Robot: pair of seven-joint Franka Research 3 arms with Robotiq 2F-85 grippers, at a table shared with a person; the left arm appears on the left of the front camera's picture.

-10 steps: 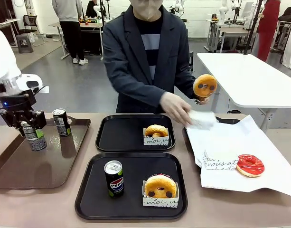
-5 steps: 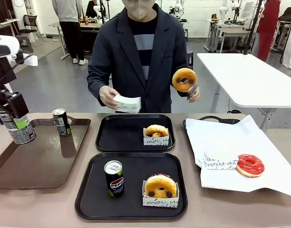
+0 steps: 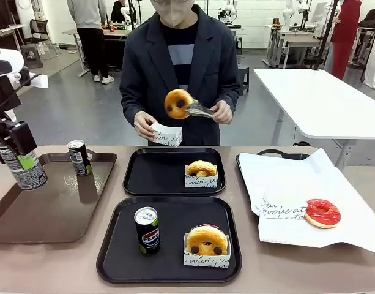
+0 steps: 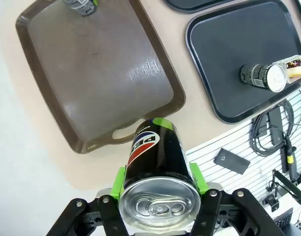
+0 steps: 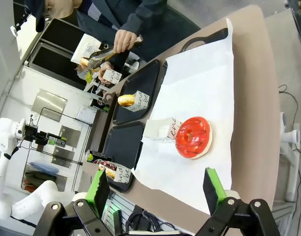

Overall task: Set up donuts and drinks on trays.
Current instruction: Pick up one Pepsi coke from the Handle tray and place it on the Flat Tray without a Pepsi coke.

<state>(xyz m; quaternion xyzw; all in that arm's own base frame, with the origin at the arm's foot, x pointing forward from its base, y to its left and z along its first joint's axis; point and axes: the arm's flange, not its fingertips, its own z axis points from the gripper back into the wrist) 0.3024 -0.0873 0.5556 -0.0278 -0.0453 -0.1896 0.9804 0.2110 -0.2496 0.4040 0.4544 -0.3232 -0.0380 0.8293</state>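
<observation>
Left jaws clamp a Pepsi can (image 4: 157, 152); donut sleeve (image 3: 201, 180) reads "moi"

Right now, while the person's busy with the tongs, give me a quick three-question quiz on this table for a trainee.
1. True or false: the left gripper is empty.
2. Which tray has no drink on it? A, near black tray; B, far black tray; C, brown tray.
3. What colour is the donut lying on the white paper?
Key: 1 false, it holds a can. 2 B. 3 red.
</observation>
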